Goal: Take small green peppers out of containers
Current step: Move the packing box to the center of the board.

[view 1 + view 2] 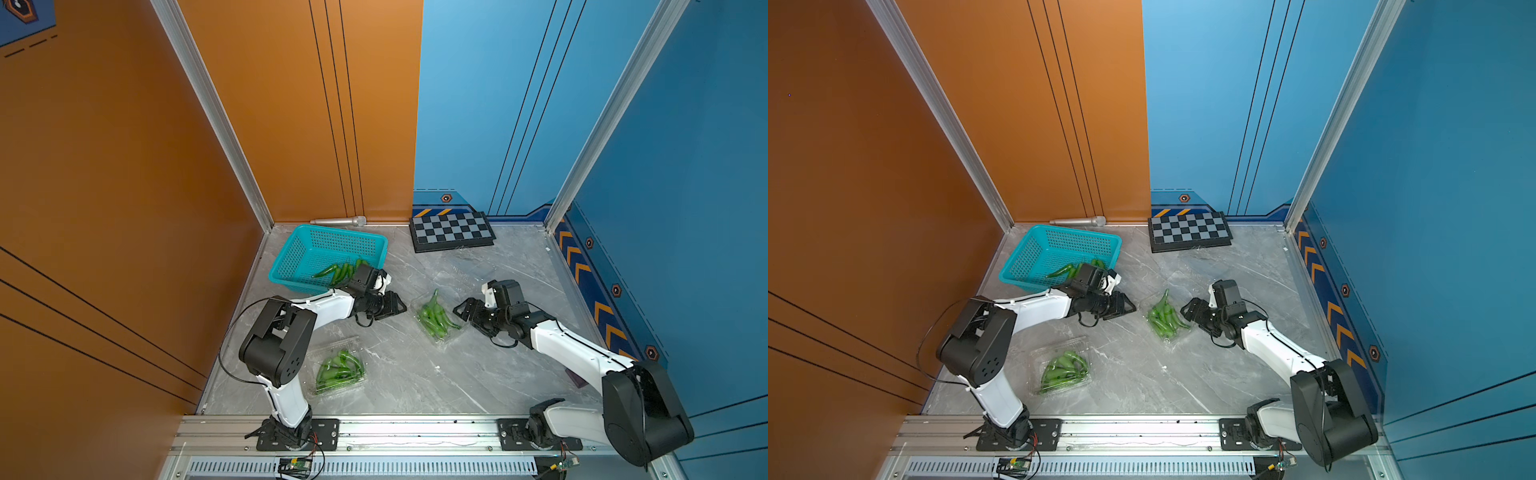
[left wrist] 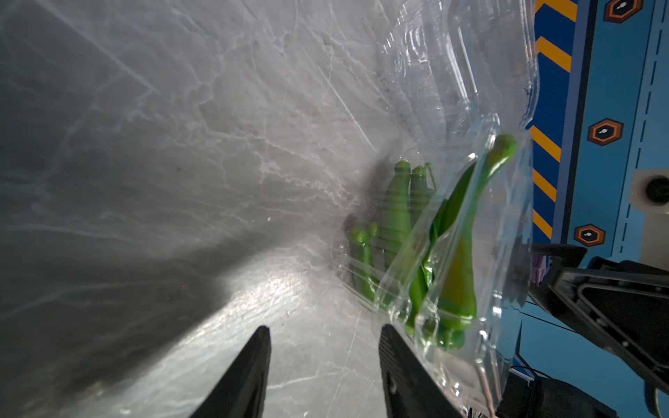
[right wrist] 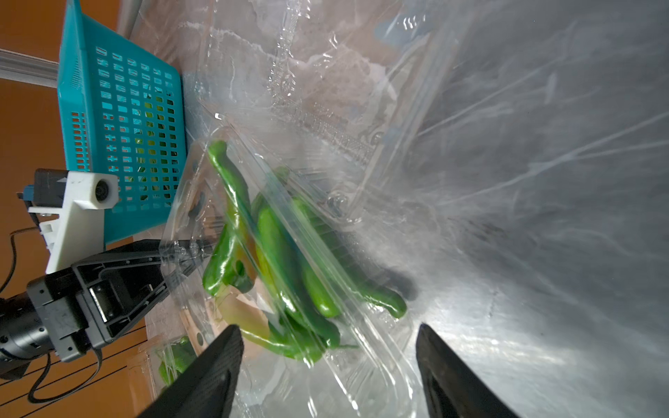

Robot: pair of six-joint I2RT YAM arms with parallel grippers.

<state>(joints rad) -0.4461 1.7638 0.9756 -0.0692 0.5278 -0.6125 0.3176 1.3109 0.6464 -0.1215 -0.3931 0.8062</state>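
- Grey marbled bench (image 1: 395, 386) carries it all.
- Teal perforated plastic basket (image 1: 328, 243) sits in the far-left corner, with a few slender glossy green peppers (image 1: 338, 270) inside.
- Clear thin-plastic clamshell container (image 3: 365, 362) lies mid-bench and the second clamshell (image 1: 353, 341) by the near-left edge, both holding peppers.
- Left gripper (image 1: 399, 306) and right gripper (image 1: 457, 309) flank the mid-bench container, jaws apart, gripping nothing.

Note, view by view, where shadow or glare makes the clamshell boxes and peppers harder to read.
Left wrist view: a broad dark shadow crosses the marble tabletop; the clamshell box glints. Right wrist view: reflections streak its plastic, softening the peppers beneath. Both top views: sharp, evenly lit, yet that box almost vanishes against the marble.
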